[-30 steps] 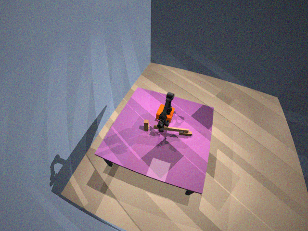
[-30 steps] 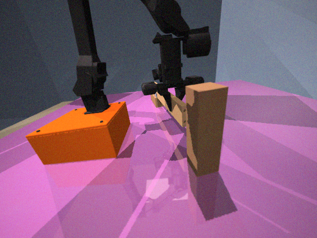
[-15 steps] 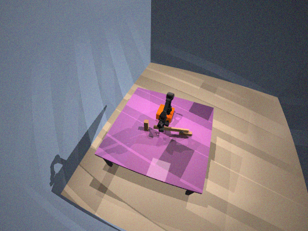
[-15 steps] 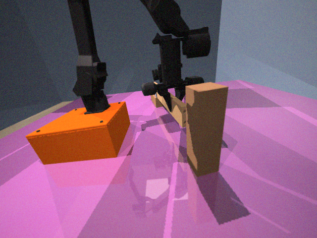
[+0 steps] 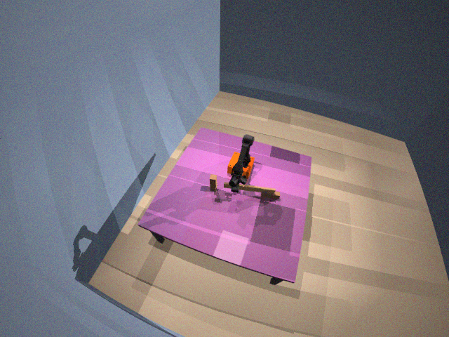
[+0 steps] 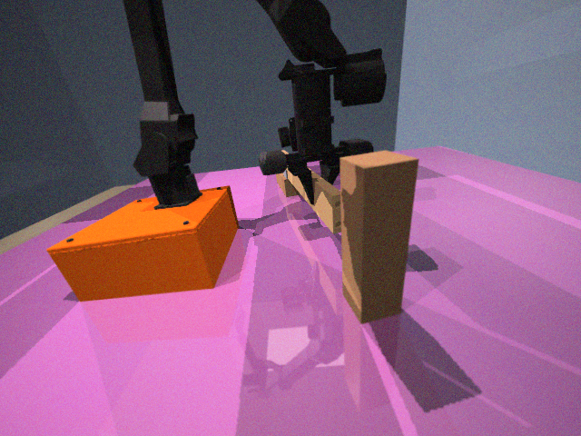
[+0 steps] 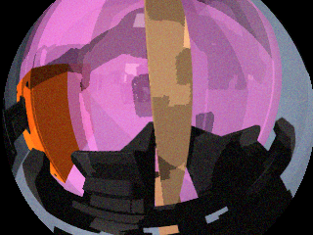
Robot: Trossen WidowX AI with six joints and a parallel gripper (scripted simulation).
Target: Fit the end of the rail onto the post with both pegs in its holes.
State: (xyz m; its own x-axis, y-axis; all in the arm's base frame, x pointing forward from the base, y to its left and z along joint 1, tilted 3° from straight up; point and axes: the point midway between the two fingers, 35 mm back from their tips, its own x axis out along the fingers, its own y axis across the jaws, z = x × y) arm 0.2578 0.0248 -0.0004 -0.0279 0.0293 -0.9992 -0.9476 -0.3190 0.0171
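The long wooden rail (image 5: 253,188) (image 6: 328,208) (image 7: 171,73) is held off the table at its near end. My gripper (image 5: 236,189) (image 6: 322,188) (image 7: 162,124) is shut on the rail not far from that end, one finger on each side. The wooden post (image 5: 212,182) (image 6: 382,234) stands upright, with a small gap between it and the rail's end in the top view. A hole shows in the rail's end face, partly behind the post in the exterior view. The far end lies at the footboard block (image 5: 276,196); its seating in the bracket is too small to tell. The pegs are barely visible.
The orange base box (image 5: 234,161) (image 6: 141,253) (image 7: 51,108) carries the arm and stands beside the rail. The pink table (image 5: 203,225) (image 6: 178,375) shows shadows and reflections. The post's shadow lies on the table beside its foot.
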